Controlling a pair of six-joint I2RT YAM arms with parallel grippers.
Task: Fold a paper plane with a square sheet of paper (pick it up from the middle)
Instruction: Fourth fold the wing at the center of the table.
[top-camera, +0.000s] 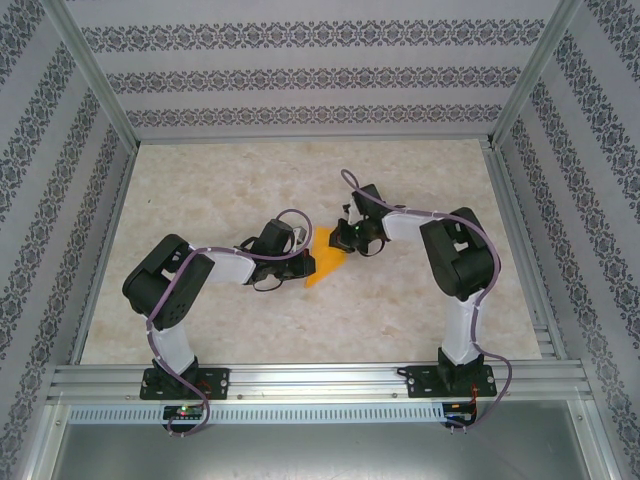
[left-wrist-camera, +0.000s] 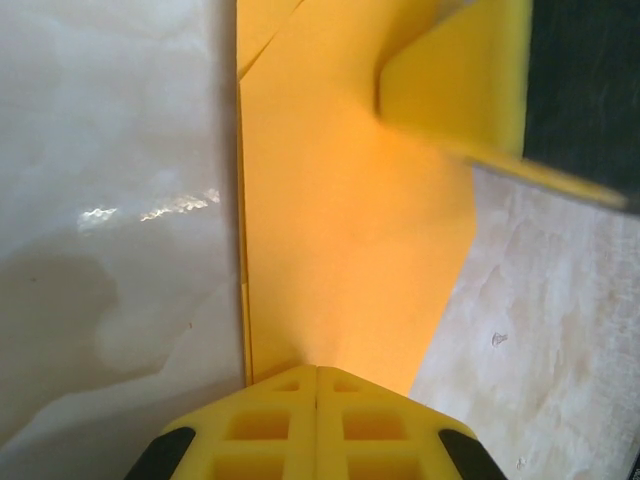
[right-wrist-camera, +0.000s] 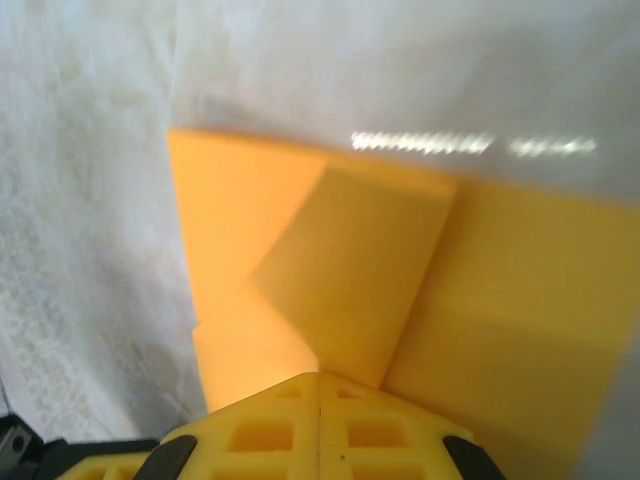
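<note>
The square sheet of paper (top-camera: 326, 268) is orange and partly folded, lying on the table between the arms. In the left wrist view the paper (left-wrist-camera: 350, 230) lies flat with a long crease down its left side. My left gripper (left-wrist-camera: 317, 368) is shut, its tips resting on the sheet's near end (top-camera: 305, 263). My right gripper (right-wrist-camera: 319, 375) is also shut, its tips against a folded-over flap (right-wrist-camera: 350, 270) of the paper (right-wrist-camera: 250, 200). I cannot tell if that flap is pinched. From above, the right gripper (top-camera: 338, 243) sits at the sheet's far end.
The marble-patterned table (top-camera: 220, 320) is ringed by patterned walls and aluminium posts (top-camera: 95, 85). A metal rail (top-camera: 320, 380) with both arm bases runs along the near edge. A yellow finger of the right gripper (left-wrist-camera: 455, 75) juts into the left wrist view.
</note>
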